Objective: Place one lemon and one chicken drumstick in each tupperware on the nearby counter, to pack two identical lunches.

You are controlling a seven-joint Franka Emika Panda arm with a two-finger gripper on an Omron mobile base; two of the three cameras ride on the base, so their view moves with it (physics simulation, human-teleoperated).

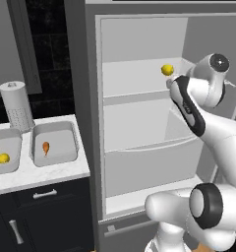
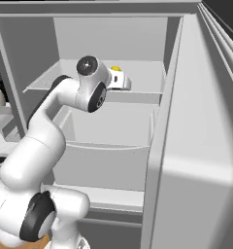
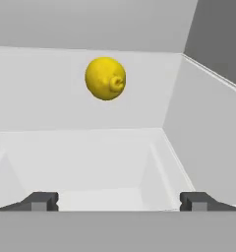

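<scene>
The white, grey-veined worktop [image 1: 51, 172] carried two grey tupperware tubs side by side and a paper towel roll [image 1: 16, 104] standing behind them. The left tub [image 1: 7, 165] held a lemon and a drumstick, the right tub [image 1: 55, 143] a drumstick alone. Another lemon [image 1: 167, 70] lay on the fridge's upper shelf [image 1: 134, 78].

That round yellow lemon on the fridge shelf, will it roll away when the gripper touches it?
Probably: the round yellow lemon looks nearly spherical on a smooth grey fridge shelf, so a nudge may roll it. Its bumpy rind likely grips fairly well between the open gripper.
</scene>
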